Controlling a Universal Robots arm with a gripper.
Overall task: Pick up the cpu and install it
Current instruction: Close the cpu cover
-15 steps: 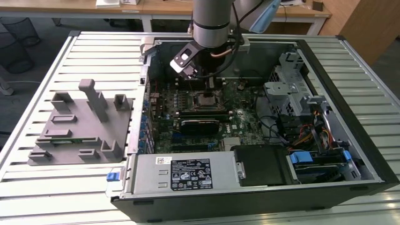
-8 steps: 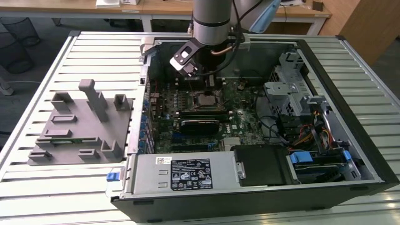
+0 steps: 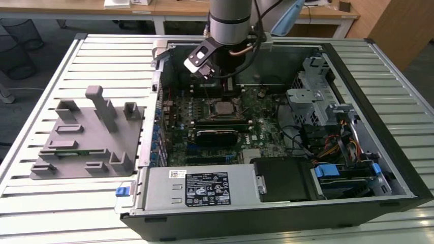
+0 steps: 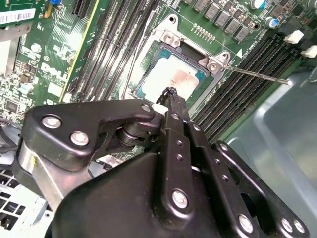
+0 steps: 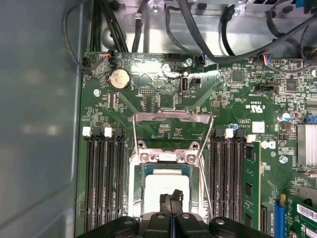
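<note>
The cpu is a small, flat square chip — pale silvery-white top, thin darker rim. It lies level and top face up inside the socket on the motherboard, its edges square with the socket's sides. The frame is hinged open, with memory slots on either side.

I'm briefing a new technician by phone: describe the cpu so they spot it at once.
Inside the open computer case, find the green motherboard; between its two banks of long black memory slots sits a square socket with its metal frame swung open. The cpu is the flat square lying in it; its pale silvery-white top sets it apart from the black slots and green board.
</note>
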